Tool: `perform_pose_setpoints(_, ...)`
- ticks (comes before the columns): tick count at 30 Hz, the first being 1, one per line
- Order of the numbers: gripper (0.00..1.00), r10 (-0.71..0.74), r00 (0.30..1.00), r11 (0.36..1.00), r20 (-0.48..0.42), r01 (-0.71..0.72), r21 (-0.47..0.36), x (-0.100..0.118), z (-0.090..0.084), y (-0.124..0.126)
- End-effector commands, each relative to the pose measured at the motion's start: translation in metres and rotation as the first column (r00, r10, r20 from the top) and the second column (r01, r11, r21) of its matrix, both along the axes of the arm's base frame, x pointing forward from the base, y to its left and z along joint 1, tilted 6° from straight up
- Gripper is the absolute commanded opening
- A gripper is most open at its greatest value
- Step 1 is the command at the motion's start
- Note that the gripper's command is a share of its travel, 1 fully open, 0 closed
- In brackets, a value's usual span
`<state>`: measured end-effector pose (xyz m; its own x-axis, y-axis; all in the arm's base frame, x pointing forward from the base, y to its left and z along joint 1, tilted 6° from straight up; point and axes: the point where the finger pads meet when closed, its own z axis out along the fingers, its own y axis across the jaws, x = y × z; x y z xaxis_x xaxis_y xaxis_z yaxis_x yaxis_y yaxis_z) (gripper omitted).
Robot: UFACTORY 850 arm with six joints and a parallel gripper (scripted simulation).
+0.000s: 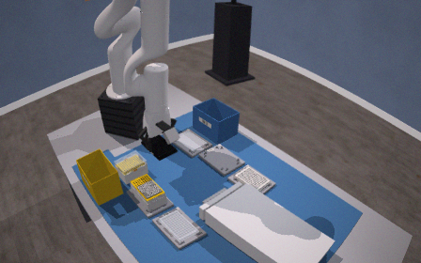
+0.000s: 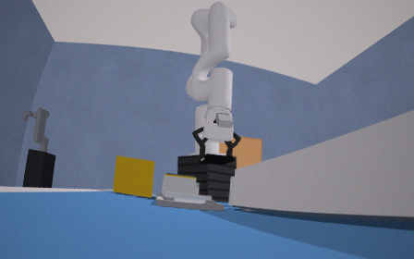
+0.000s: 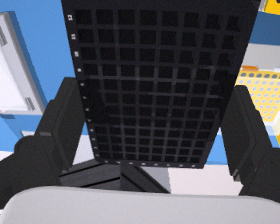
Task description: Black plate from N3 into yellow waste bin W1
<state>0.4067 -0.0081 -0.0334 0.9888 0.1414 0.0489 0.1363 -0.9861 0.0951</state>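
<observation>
— While the plate (image 3: 157, 76) is clamped, how is the gripper (image 3: 151, 136) seen to be set?

— It is seen closed on the black plate with its fingers spread wide, one against each long side; the grid of wells is turned to the wrist camera, and the plate is carried clear of the tabletop (image 1: 382, 244).

— Where is the plate placed among the other things?

— From the top view the gripper (image 1: 160, 146) is found above the blue mat (image 1: 306, 197), just in front of the black pedestal (image 1: 118, 115); a grey nest (image 1: 191, 143) with a white plate is seen just beside it, and the blue bin (image 1: 215, 119) stands behind that nest; the yellow bin (image 1: 99, 176) is set well apart, at the mat's left edge.

— What is seen near the yellow bin?

— A clear-lidded tip box (image 1: 131, 166) is set just beside it, and a yellow-rimmed box (image 1: 148, 190) stands in front of that; an empty grey nest (image 1: 222, 160), a nest with a speckled plate (image 1: 252, 178) and another with a white plate (image 1: 179, 226) are laid on the mat; the long white cooler (image 1: 269, 225) is seen at the near right.

— Is the plate above the yellow bin?

— No; it is held short of it, with the tip box between them.
</observation>
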Motion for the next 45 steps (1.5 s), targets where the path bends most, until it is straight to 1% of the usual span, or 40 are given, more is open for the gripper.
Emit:
perform_pose_setpoints(1, 0.00, 0.001, 1.000, 1.000, 0.008, -0.001, 0.007, -0.001, 0.001, -0.011)
perform_pose_setpoints(6, 0.00, 0.001, 1.000, 1.000, 0.008, -0.001, 0.007, -0.004, 0.002, -0.024)
perform_pose_setpoints(8, 0.00, 0.001, 1.000, 1.000, 0.008, -0.001, 0.007, -0.004, 0.002, -0.024)
perform_pose_setpoints(23, 0.00, 0.001, 1.000, 1.000, 0.008, -0.001, 0.006, -0.011, 0.005, -0.063)
perform_pose_setpoints(25, 0.00, 0.001, 1.000, 1.000, 0.008, -0.001, 0.006, -0.011, 0.005, -0.063)
perform_pose_setpoints(40, 0.00, 0.001, 1.000, 1.000, 0.008, -0.001, 0.006, -0.019, 0.007, -0.102)
perform_pose_setpoints(42, 0.00, 0.001, 1.000, 1.000, 0.008, -0.001, 0.006, -0.019, 0.007, -0.102)
perform_pose_setpoints(45, 0.00, 0.001, 1.000, 1.000, 0.008, -0.001, 0.006, -0.021, 0.008, -0.110)
